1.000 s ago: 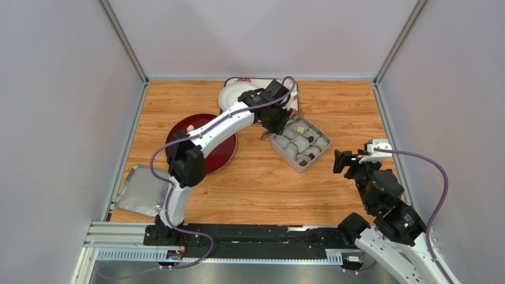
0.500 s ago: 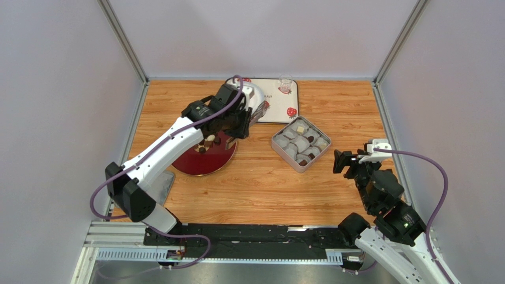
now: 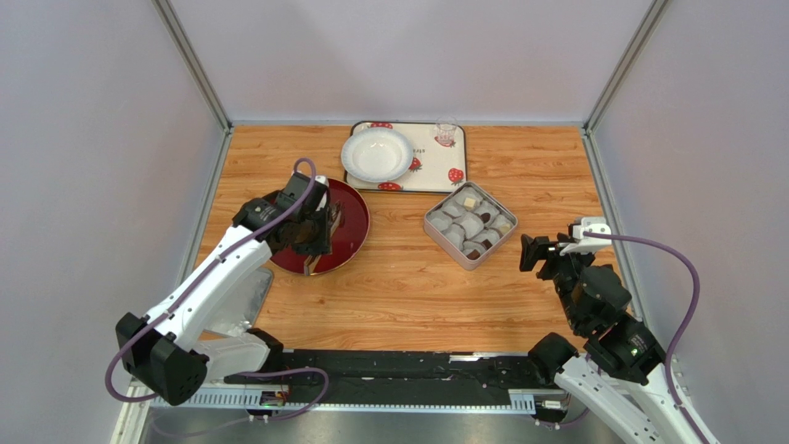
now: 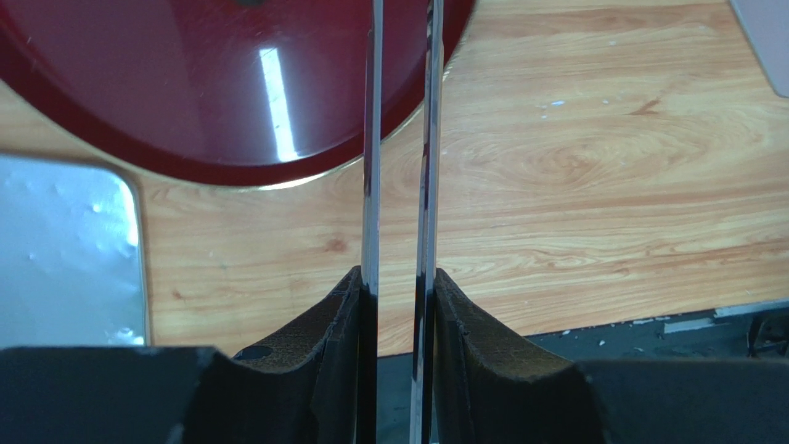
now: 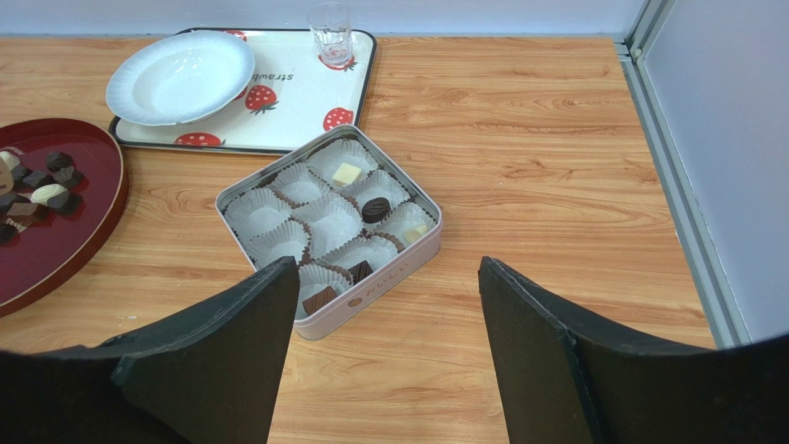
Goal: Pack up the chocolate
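Note:
My left gripper (image 3: pixel 310 233) hangs over the dark red plate (image 3: pixel 357 228), shut on a pair of thin metal tongs (image 4: pixel 371 139). Their two blades run up past the plate (image 4: pixel 185 92), apart from each other, with the tips out of the wrist view. Several chocolate pieces (image 5: pixel 37 185), dark brown and cream, lie on the red plate (image 5: pixel 83 240). The square tin (image 5: pixel 370 294) of white paper cups holds a round dark piece (image 5: pixel 376 209), a cream piece (image 5: pixel 345 174) and a brown square (image 5: pixel 320 299). My right gripper (image 5: pixel 389 310) stands open near the tin, nothing between its fingers.
A white bowl (image 3: pixel 377 153) and a small glass (image 3: pixel 446 133) sit on the strawberry tray (image 3: pixel 435 171) at the back. A silvery tin lid (image 4: pixel 65 259) lies left of the plate by the near edge. Grey walls close in both sides.
My left arm has swung from the tin leftward and nearer, ending over the red plate with the tongs still in its grip. The right arm has not moved.

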{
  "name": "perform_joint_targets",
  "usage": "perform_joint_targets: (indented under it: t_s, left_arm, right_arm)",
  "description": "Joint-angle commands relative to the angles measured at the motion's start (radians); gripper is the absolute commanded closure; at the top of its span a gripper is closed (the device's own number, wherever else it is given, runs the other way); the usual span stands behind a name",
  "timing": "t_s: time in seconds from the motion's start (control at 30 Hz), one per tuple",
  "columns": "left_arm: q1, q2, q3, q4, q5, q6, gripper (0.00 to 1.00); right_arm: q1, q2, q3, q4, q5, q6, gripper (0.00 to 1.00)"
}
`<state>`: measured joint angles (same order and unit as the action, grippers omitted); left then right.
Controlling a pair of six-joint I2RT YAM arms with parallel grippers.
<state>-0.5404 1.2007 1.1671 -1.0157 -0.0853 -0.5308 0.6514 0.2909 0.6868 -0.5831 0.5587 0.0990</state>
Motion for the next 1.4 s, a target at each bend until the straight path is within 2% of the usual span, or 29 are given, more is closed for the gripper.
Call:
perform_joint_targets:
  t_s: [0.0,0.3,0.93,1.1,1.3,1.37]
  left_arm:
    - [0.065,-0.064,-0.063,-0.032,-0.037,-0.051,0.62]
    - [0.157,-0.035,-0.139,-0.008,-0.033,-0.023,0.59]
    - [0.191,0.042,-0.193,0.042,-0.019,0.003,0.53]
    - [0.191,0.054,-0.198,0.048,0.001,0.006,0.55]
    - [0.191,0.031,-0.184,0.026,0.019,0.002,0.68]
    - [0.191,0.022,-0.176,0.010,0.030,0.003,0.68]
  right_arm:
    - [0.002,0.004,0.002,0.043,-0.013,-0.016,0.25]
    - [0.001,0.002,0.000,0.043,-0.013,-0.016,0.25]
    - [0.001,-0.001,-0.001,0.043,-0.008,-0.018,0.25]
    - [0.002,0.001,-0.001,0.043,-0.005,-0.019,0.25]
    - [0.002,0.001,-0.001,0.043,-0.009,-0.019,0.25]
    - [0.004,0.001,-0.001,0.045,-0.008,-0.018,0.25]
